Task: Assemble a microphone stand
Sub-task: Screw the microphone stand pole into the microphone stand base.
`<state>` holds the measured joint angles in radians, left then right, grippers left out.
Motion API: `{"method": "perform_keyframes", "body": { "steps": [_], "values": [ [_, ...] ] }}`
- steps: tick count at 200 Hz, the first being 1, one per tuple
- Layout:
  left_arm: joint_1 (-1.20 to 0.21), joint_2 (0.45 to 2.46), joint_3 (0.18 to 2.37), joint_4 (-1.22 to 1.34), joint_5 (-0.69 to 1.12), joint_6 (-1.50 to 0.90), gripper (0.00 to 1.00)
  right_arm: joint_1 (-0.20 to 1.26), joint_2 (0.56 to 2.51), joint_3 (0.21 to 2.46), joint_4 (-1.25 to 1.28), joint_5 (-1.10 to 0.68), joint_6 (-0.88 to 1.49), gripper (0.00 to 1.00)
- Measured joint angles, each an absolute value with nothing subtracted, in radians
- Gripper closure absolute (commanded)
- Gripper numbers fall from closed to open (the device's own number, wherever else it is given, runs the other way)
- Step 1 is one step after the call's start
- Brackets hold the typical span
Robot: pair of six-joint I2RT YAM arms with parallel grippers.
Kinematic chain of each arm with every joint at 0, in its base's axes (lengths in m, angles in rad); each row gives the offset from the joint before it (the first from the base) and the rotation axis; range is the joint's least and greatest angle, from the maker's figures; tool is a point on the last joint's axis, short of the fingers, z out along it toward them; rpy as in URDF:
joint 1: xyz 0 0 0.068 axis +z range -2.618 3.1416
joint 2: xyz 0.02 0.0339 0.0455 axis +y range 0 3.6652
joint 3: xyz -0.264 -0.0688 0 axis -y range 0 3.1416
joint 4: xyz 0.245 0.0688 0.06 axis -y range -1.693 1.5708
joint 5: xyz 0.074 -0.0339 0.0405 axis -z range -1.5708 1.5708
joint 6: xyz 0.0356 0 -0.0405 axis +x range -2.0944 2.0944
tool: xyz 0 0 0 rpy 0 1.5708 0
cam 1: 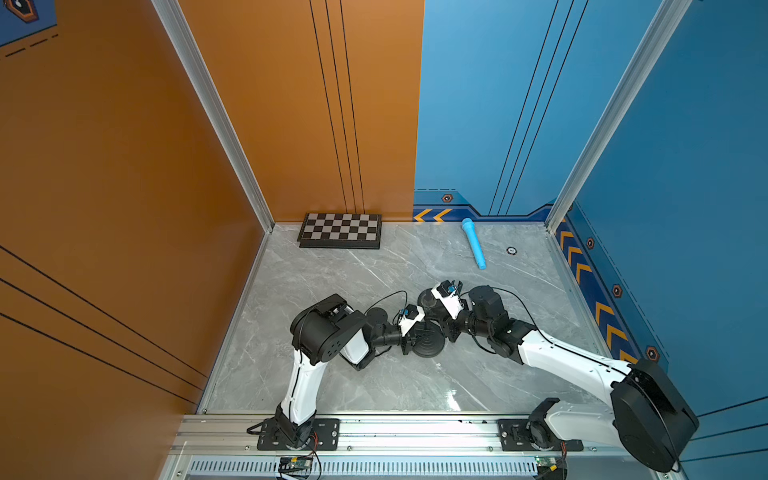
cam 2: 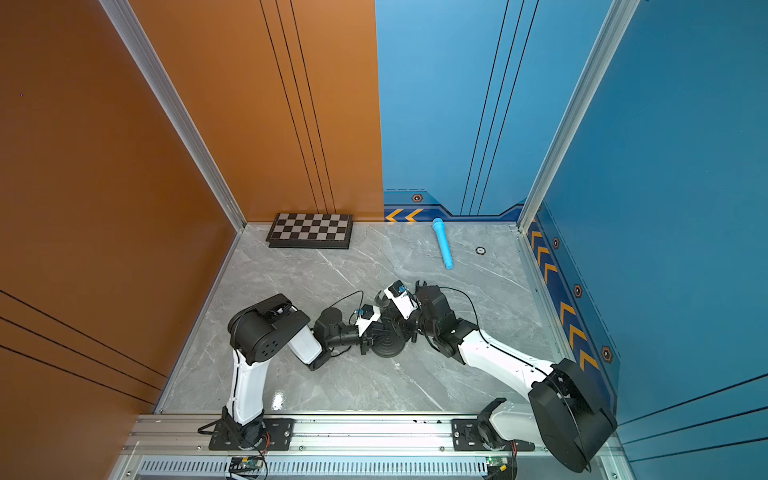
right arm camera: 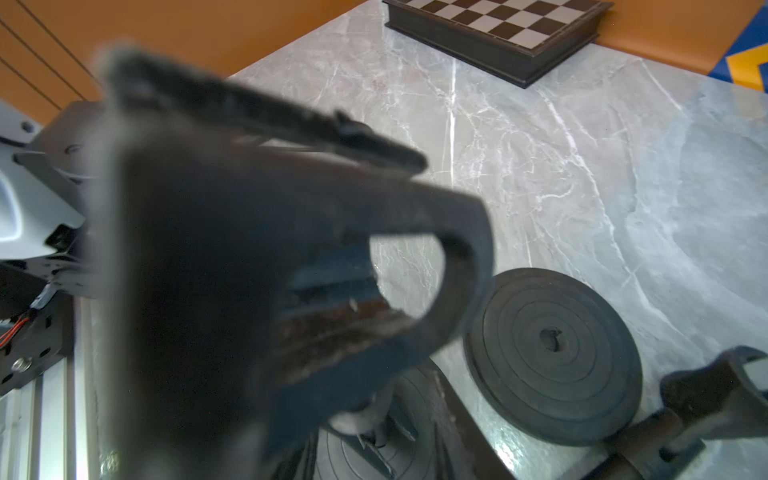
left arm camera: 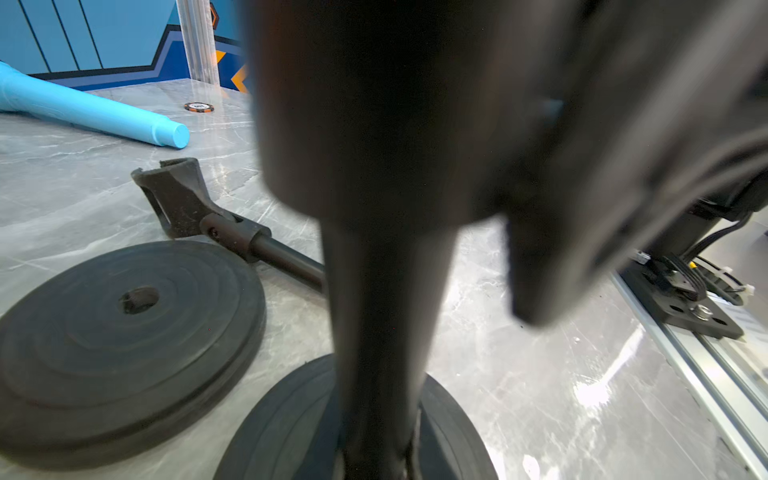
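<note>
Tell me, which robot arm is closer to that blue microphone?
Right. The right arm bends just short of the blue microphone; the left arm lies farther off, nearer the orange wall.

Both the left arm and right arm have glossy white link shells between bulky black joint housings, thin black cables looping to white wrist cameras with blue plugs, black ridged fingers and screwed black base plates.
</note>
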<state>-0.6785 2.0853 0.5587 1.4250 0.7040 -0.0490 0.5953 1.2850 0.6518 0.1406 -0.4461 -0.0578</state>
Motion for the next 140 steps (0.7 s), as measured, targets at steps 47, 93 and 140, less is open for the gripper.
{"method": "perform_keyframes", "body": {
  "steps": [47,93,140],
  "values": [
    [-0.686,2.086,0.556,1.428,0.713,-0.018,0.98,0.535,1.347,0.717,0.079,-0.641,-0.183,0.67],
    [-0.688,2.090,0.552,1.439,0.711,-0.015,0.92,0.550,1.341,0.688,0.120,-0.652,-0.220,1.00],
    [-0.706,2.089,0.550,1.446,0.703,-0.012,0.75,0.754,1.176,0.468,0.372,-0.200,-0.034,1.00]
  ]
}}
